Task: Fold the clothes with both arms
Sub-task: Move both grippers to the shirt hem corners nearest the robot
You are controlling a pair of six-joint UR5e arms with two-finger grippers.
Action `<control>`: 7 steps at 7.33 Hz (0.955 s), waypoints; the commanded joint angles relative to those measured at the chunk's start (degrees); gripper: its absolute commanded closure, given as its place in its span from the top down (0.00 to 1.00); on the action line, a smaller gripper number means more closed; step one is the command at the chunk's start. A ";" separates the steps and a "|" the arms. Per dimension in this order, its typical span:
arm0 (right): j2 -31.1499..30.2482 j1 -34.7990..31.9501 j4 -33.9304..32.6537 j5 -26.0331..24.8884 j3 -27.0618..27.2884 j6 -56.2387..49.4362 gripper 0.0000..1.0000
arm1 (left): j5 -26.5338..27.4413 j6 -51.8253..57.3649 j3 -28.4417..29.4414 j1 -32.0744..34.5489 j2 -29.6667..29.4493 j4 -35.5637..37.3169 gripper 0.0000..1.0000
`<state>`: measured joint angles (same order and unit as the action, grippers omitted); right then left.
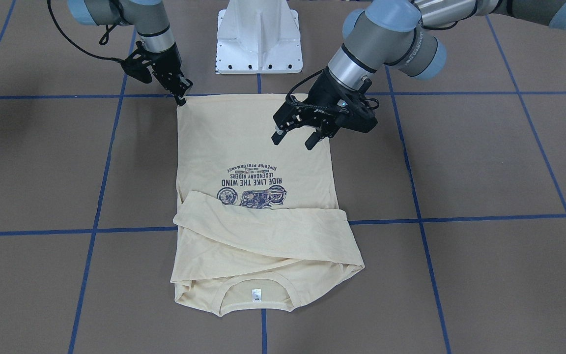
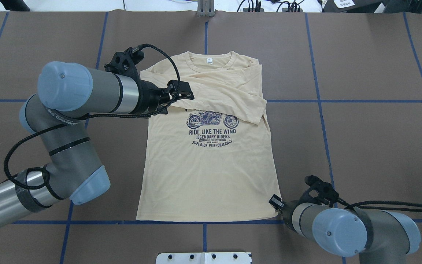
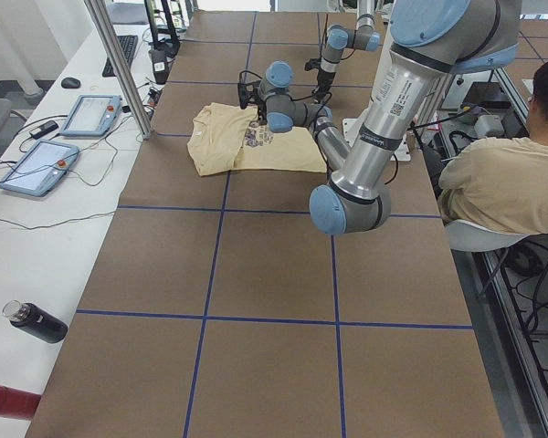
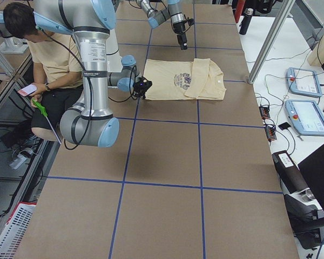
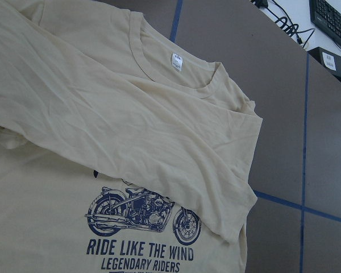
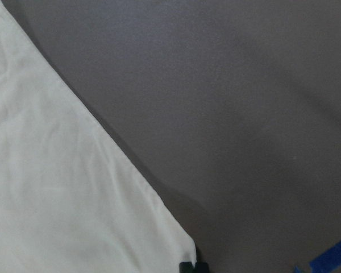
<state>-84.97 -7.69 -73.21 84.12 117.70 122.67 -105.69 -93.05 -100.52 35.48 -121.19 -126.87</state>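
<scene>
Two sets of fingers are at your T-shirt [image 1: 243, 137], which lies flat and print-up in the middle of the tabletop [image 1: 484, 162]. Its collar points toward the edge far from the robot, and its hem lies toward the robot's edge, near the white pedestal [image 1: 258, 39]. A long sleeve [image 1: 263, 231] is folded across the chest and covers the top of the motorcycle print [image 1: 253, 189]. You'll see the left fingers [image 2: 183, 91] spread wide and holding nothing, hanging above the shirt beside that folded sleeve. The right fingers [image 1: 182, 97] are pinched together on the hem corner at the robot's right, where the cloth lies flat.
</scene>
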 commanded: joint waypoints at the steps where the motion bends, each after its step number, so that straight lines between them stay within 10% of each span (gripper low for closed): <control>1: -0.90 -0.39 0.00 0.95 2.26 -0.07 0.00 | 0.56 -1.25 -0.99 -0.49 2.51 0.83 0.98; 4: -3.27 -0.48 0.00 3.24 4.99 -0.07 0.00 | 12.47 -6.00 -15.45 -12.66 10.35 21.14 0.98; 7: -3.36 -0.40 0.00 3.33 4.91 -0.07 0.00 | 16.83 -15.05 -17.08 -22.80 17.46 23.08 0.89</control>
<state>-88.26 -8.16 -73.21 87.41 122.63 122.57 -89.99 -106.03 -117.08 15.94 -106.30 -104.44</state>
